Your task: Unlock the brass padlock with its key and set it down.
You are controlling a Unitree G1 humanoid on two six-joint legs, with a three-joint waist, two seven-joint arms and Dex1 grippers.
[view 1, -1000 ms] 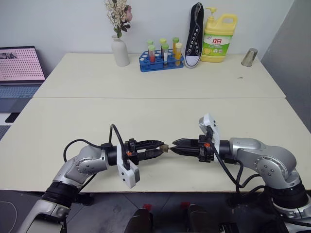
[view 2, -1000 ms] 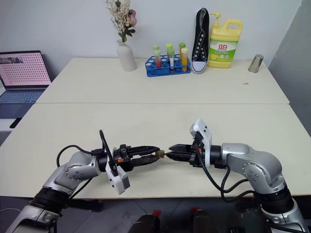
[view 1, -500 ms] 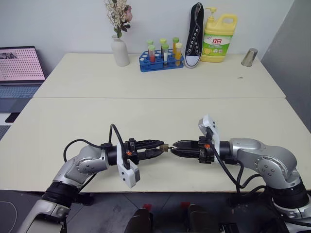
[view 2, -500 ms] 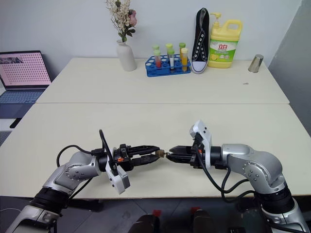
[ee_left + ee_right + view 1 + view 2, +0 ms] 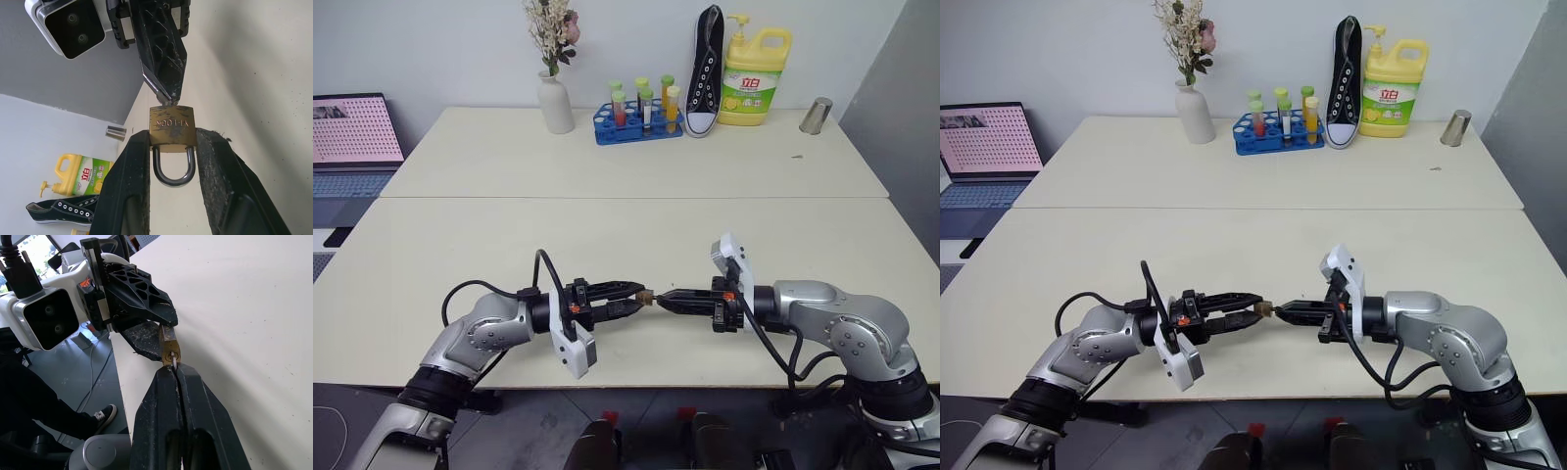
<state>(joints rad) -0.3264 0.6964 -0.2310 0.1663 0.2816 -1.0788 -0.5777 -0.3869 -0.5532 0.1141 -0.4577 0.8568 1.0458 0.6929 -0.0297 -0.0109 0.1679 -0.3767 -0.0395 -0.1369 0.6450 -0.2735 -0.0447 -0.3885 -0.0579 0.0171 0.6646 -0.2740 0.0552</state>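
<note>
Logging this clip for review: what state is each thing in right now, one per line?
Padlock: shackle closed, gripped by its body, held above the table.
Key: seated in the padlock's keyhole, pinched at its end.
Left gripper: shut on the padlock.
Right gripper: shut on the key.
Laptop: open, screen lit.
Shoe: propped upright against the wall.
Detergent bottle: upright, pump on.
</note>
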